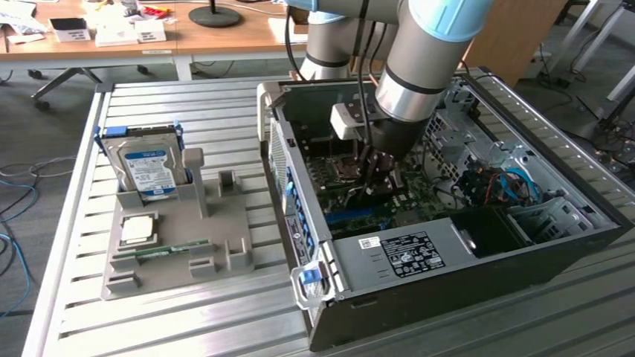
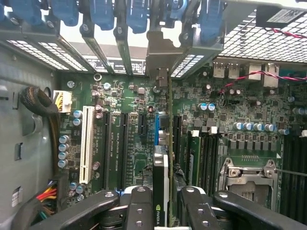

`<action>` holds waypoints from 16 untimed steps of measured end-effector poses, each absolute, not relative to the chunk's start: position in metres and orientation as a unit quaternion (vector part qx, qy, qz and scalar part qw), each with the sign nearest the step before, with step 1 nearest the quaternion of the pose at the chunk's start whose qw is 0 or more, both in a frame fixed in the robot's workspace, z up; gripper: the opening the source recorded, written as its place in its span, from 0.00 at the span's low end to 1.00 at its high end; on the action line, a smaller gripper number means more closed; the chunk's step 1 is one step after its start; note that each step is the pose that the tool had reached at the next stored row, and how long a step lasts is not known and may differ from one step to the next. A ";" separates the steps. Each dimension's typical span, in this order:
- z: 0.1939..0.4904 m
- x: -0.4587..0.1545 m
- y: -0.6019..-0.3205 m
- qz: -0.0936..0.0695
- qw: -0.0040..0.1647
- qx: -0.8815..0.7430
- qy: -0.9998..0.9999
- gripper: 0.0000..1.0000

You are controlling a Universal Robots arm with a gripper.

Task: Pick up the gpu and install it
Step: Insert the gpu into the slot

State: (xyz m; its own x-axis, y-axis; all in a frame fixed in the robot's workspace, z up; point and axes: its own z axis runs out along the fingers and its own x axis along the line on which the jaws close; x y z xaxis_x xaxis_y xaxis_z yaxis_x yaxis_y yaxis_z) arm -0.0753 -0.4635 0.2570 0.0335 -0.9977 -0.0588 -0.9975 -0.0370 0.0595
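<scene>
Exterior view: the gripper (image 1: 375,172) is lowered inside the open computer case (image 1: 555,245), just above the motherboard (image 1: 417,199). The gpu (image 1: 381,177) hangs edge-down between the fingers, near the case's rear wall. Outside the case, a grey holder (image 1: 178,245) on the slatted worktop (image 1: 70,312) carries the hard drive (image 1: 147,167) and the memory stick (image 1: 163,251).

Wrist view: the fingers (image 2: 139,206) are clamped on the gpu (image 2: 161,182), which stands on edge over the motherboard (image 2: 134,120). Its metal bracket (image 2: 160,57) reaches up to the case's rear slot openings, beside the blue latches (image 2: 139,14). The card lies along the blue expansion slot (image 2: 157,129). To do this step well, I judge the card must stay parallel to that slot, bracket lined with its opening, and be pressed straight down without tilt, so the edge contacts seat evenly.
</scene>
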 end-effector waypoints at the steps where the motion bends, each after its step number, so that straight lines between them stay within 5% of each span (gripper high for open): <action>1: 0.257 -0.075 -0.464 -0.041 0.002 0.717 -0.696 0.27; 16: 0.259 -0.076 -0.461 -0.037 0.004 0.706 -0.707 0.27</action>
